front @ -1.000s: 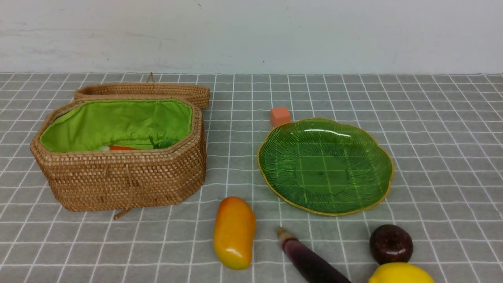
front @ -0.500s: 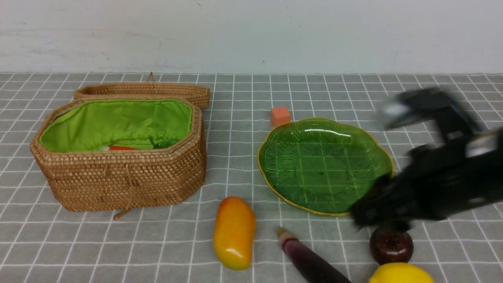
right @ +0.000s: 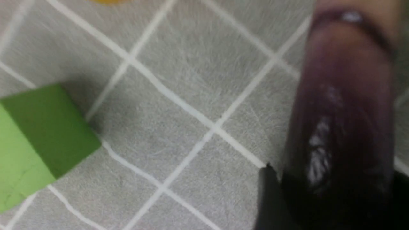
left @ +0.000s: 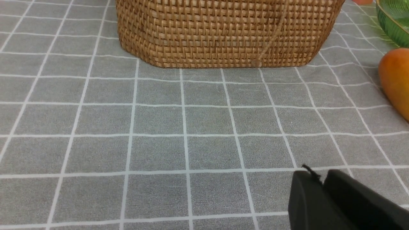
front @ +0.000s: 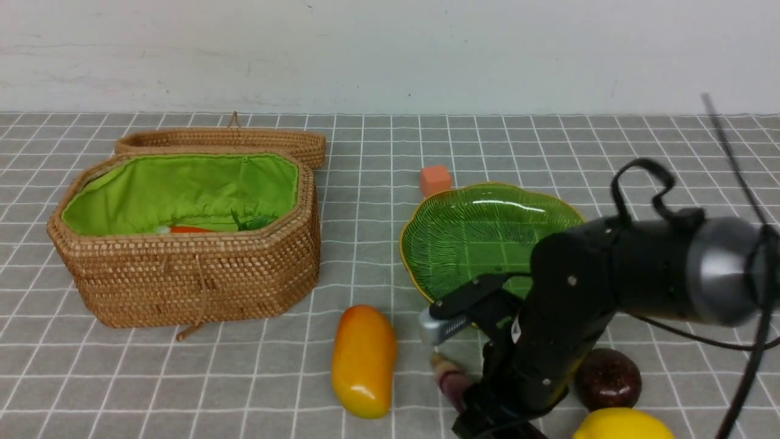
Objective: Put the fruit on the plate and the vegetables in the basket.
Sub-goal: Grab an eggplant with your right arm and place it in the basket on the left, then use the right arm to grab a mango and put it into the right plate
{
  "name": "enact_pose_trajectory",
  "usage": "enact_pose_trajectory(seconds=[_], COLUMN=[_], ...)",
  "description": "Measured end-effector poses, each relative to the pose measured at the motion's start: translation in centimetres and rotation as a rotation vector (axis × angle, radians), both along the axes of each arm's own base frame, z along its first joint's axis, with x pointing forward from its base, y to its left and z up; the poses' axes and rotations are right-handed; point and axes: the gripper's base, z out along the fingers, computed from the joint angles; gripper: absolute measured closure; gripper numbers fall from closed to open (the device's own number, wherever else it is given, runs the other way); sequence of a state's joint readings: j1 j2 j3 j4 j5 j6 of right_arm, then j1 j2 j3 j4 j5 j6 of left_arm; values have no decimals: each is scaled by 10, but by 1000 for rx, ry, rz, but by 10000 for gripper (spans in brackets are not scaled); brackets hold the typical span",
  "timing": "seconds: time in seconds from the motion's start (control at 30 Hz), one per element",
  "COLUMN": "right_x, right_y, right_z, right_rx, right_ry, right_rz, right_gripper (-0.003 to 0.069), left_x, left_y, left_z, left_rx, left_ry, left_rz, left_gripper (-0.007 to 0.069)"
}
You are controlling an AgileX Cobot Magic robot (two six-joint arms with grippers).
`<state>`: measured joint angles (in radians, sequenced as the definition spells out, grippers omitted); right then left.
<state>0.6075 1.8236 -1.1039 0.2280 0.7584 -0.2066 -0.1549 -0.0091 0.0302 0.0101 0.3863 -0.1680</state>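
Note:
The long purple eggplant [front: 446, 373] lies near the front edge; only its pale tip and part of its purple body show past my right arm. My right gripper [front: 487, 417] is down over it, and in the right wrist view the eggplant [right: 342, 105] lies between the jaws of that gripper [right: 334, 182]; whether they press on it is blurred. The mango [front: 363, 361], maroon fruit [front: 610, 378] and lemon [front: 621, 427] rest on the cloth. The green plate [front: 472, 210] holds nothing. The open basket [front: 189, 280] holds a red-orange piece [front: 189, 230] and radish leaves [front: 253, 221]. My left gripper [left: 322, 180] is shut and holds nothing, short of the basket [left: 223, 32].
The basket's lid [front: 225, 140] lies behind it. A small orange cube [front: 434, 180] sits at the plate's far edge. A green block [right: 41, 140] lies on the cloth beside the eggplant in the right wrist view. The right arm's cable [front: 740, 244] arcs above the plate's right side.
My right arm has swung in from the right and dropped over the eggplant, now covering most of it and part of the plate. Fruits, basket and plate have not moved.

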Motion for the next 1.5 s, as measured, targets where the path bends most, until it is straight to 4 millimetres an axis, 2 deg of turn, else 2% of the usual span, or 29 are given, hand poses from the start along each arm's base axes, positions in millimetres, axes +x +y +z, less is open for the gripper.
enact_pose_trajectory(seconds=[0.1,0.13,0.17,0.2,0.23,0.27,0.33,0.37,0.4,0.43,0.47,0.5,0.53,0.57,0.6,0.7,0.77,0.83,0.87,0.93,1.0,1.13,1.23,1.3,1.33,1.37,1.43,1.47,1.5], right_x=[0,2,3,6,7,15,23,30,32,38,48,49,58,58,65,79,86,95,97,107,113,117,112,101,100,87,73,63,62], right_y=[1,5,5,10,11,20,28,35,36,42,53,56,71,73,90,129,145,163,166,179,185,186,182,174,173,161,146,134,132], right_z=[3,16,19,37,40,71,103,127,131,151,179,184,205,206,217,216,209,192,188,163,141,128,133,144,147,165,184,200,203], right_rx=[6,19,23,43,50,95,150,199,211,265,357,376,464,468,534,635,674,700,704,706,687,663,644,602,604,567,518,495,491], right_ry=[17,23,24,26,15,-9,-58,-114,-125,-187,-301,-323,-454,-459,-569,-741,-805,-847,-854,-874,-857,-824,-778,-679,-684,-613,-551,-531,-525], right_rz=[-3,8,8,36,39,78,102,111,110,110,109,114,131,139,169,183,165,147,141,118,112,117,144,202,201,255,310,330,332], right_gripper=[291,291,291,291,291,291,291,291,291,291,291,291,291,291,291,291,291,291,291,281,218,68,-3,-20,-20,-15,4,20,23], left_x=[0,0,0,0,0,0,0,0,0,0,0,0,0,0,0,0,0,0,0,0,0,0,0,0,0,0,0,0,0], left_y=[0,0,0,0,0,0,0,0,0,0,0,0,0,0,0,0,0,0,0,0,0,0,0,0,0,0,0,0,0], left_z=[0,0,0,0,0,0,0,0,0,0,0,0,0,0,0,0,0,0,0,0,0,0,0,0,0,0,0,0,0], left_rx=[0,0,0,0,0,0,0,-1,-1,-1,-1,-1,-1,-1,-1,-1,-1,-1,-1,-1,-1,-1,-1,-1,-1,-1,-1,-1,-1], left_ry=[0,0,0,0,0,0,0,0,0,0,0,0,0,0,0,0,0,0,0,0,0,0,0,0,0,0,0,0,0], left_rz=[0,0,0,0,0,0,0,0,0,0,0,0,0,0,0,0,0,0,0,0,0,0,0,0,0,0,0,0,0], left_gripper=[553,551,551,549,548,547,544,543,543,542,540,540,539,538,536,536,536,536,536,536,533,533,533,533,533,533,533,533,533])
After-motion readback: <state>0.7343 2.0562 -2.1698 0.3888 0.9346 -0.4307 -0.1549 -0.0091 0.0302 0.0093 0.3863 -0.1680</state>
